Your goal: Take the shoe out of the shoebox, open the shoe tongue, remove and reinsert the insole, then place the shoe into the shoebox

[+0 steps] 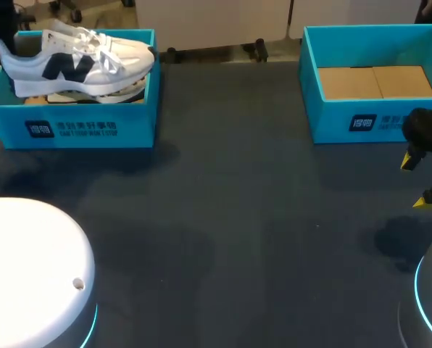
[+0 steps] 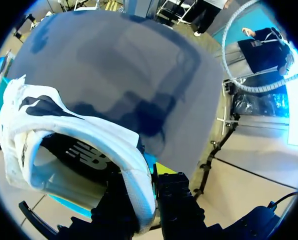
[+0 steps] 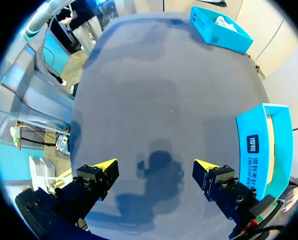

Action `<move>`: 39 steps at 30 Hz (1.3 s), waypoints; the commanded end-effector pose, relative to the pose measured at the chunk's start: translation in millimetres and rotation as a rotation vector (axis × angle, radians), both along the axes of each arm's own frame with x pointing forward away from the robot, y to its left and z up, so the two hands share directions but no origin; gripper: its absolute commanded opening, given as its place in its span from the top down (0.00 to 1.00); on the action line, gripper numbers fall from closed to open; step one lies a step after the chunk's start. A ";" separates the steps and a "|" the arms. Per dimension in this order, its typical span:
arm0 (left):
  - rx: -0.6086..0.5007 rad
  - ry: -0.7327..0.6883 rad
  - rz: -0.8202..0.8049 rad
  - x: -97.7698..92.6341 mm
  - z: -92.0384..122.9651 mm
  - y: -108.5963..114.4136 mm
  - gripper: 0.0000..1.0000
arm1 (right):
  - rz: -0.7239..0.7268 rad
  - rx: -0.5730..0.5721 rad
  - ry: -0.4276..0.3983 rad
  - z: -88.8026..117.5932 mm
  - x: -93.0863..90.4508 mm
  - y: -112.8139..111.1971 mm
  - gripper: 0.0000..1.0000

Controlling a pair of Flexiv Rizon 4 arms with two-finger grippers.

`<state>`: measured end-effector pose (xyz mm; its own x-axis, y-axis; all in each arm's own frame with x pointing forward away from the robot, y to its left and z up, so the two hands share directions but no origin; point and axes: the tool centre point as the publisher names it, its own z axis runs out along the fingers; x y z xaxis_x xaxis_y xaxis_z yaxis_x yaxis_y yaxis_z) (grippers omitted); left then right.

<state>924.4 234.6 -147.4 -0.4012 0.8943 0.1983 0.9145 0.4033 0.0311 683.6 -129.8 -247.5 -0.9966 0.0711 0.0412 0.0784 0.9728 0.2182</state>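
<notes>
We are holding the shoe (image 1: 78,61) by its heel with our left gripper (image 2: 146,182). The left wrist view is showing this grip. There the white heel rim is sitting between the two black fingers, which are pressing on it from both sides. One yellow tip (image 2: 164,168) is peeking out beside the rim. This view is also looking down into the shoe, where the dark insole (image 2: 84,155) is lying flat inside.

The head view is showing the whole shoe from the side. It is white with a dark letter on it, and its toe is pointing toward the middle of the table (image 1: 230,217). It is sitting at the top of the blue shoebox (image 1: 85,127) at the far left. We cannot tell whether it is resting on what is in the shoebox or hanging just above it.

Our right gripper (image 1: 417,181) is hanging at the right edge of the table, just beside a second box (image 1: 346,119). This box is blue too, with brown cardboard (image 1: 375,81) lying in it. The right wrist view is showing the fingers spread wide apart with nothing between them, only dark table and their shadow.

The table is dark grey and a bit patchy. The round white bottoms of our arms are standing at the two near corners.
</notes>
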 end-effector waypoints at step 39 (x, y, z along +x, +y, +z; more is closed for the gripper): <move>-0.017 0.027 -0.024 -216.9 -58.8 -117.8 1.00 | 0.000 -0.003 -0.001 -1.2 0.0 0.5 0.00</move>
<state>708.3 115.0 -207.8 -0.3761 0.9054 0.1970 0.9233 0.3840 -0.0023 683.6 -129.8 -247.5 -0.9966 0.0710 0.0412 0.0783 0.9728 0.2182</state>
